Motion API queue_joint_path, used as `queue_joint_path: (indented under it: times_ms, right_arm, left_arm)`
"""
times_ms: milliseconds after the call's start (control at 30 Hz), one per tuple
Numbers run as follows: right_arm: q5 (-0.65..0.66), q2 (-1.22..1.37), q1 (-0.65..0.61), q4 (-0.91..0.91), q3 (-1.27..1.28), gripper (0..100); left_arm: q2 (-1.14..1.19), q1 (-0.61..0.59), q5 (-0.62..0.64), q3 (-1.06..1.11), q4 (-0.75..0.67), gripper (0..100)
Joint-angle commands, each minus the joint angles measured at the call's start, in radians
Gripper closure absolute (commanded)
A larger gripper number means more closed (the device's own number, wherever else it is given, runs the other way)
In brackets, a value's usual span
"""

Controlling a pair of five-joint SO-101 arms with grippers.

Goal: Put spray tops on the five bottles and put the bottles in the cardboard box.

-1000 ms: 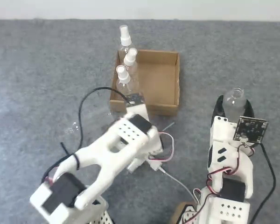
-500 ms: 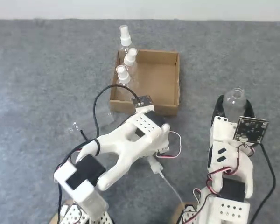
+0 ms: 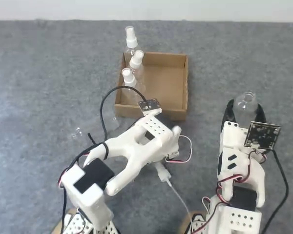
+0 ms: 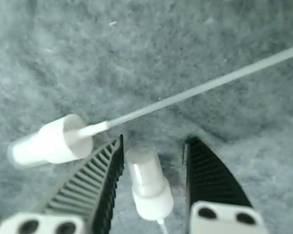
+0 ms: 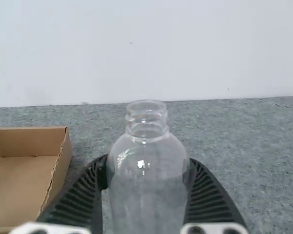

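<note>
Spray top [image 4: 146,183] lying toward the front edge of the grey mat [image 3: 39,73], between the spread jaws of the left gripper [image 4: 156,142]; second top [image 4: 51,144] just beside. Open bottle [image 5: 146,141] upright, pinched in the right gripper [image 5: 147,163]. Three capped bottles [image 3: 136,61] along the left wall of the cardboard box [image 3: 154,113].

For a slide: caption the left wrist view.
Open left end effector straddles one spray top on carpet; second spray top alongside.
</note>
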Motion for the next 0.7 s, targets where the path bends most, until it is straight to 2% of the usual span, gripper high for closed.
queue_joint_path:
  times_ms: [0, 133, 333, 667]
  right_arm:
    - [-0.009, -0.019, 0.007, -0.025, -0.02, 93.6]
    - [-0.009, -0.019, 0.007, -0.025, -0.02, 93.6]
    - [-0.009, -0.019, 0.007, -0.025, -0.02, 93.6]
    - [-0.009, -0.019, 0.004, -0.025, -0.02, 93.6]
  left_arm:
    - [0.009, -0.023, 0.003, -0.099, 0.169, 81]
    - [0.009, -0.026, -0.029, -0.136, 0.259, 81]
    - [0.011, -0.021, -0.04, -0.136, 0.267, 81]
    - [0.012, -0.02, 0.003, -0.035, 0.058, 81]
